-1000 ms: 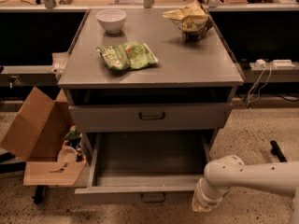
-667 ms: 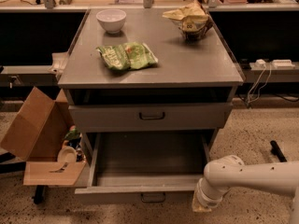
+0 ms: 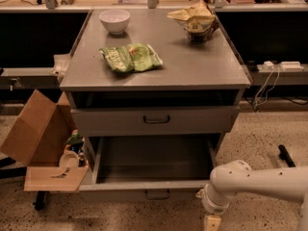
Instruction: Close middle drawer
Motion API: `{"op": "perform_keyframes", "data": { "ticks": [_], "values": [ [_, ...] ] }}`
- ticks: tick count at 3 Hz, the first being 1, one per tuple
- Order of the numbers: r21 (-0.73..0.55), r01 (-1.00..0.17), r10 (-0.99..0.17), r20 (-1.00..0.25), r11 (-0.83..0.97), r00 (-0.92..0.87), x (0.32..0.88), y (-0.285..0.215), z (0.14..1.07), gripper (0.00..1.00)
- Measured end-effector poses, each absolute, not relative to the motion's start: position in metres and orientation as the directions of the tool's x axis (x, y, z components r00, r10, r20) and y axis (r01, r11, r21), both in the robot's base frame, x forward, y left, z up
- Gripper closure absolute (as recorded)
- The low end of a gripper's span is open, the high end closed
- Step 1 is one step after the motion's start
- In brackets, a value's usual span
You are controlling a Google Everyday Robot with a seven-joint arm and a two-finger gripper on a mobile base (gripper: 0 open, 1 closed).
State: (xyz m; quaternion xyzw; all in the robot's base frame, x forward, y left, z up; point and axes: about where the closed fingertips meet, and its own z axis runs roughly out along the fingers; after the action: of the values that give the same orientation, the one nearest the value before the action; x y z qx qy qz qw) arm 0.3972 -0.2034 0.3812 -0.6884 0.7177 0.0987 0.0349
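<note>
The middle drawer [image 3: 149, 165] is pulled far out of the grey cabinet and looks empty inside. Its short front panel [image 3: 115, 192] faces me low in the view, with a small dark loop handle [image 3: 157, 195] at its centre. The taller-fronted drawer [image 3: 155, 120] sits above it, nearly flush with the cabinet. My white arm [image 3: 260, 182] comes in from the lower right. The gripper [image 3: 212, 223] points down at the bottom edge of the view, just right of the open drawer's front right corner and mostly cut off.
On the cabinet top [image 3: 202, 66] lie a white bowl [image 3: 114, 21], a green chip bag [image 3: 131, 57] and a crumpled tan bag [image 3: 196, 19]. An open cardboard box [image 3: 38, 143] with items stands on the floor at the left. Cables and a power strip [image 3: 279, 66] hang at the right.
</note>
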Motion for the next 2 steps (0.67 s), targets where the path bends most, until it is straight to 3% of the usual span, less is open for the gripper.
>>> {"op": "perform_keyframes", "data": {
  "ticks": [1, 2],
  "values": [
    [0.093, -0.995, -0.981, -0.186, 0.032, -0.049, 0.398, -0.203, 0.381, 0.00],
    [0.022, -1.000, -0.979, -0.205, 0.016, -0.020, 0.429, -0.200, 0.385, 0.27]
  ]
}}
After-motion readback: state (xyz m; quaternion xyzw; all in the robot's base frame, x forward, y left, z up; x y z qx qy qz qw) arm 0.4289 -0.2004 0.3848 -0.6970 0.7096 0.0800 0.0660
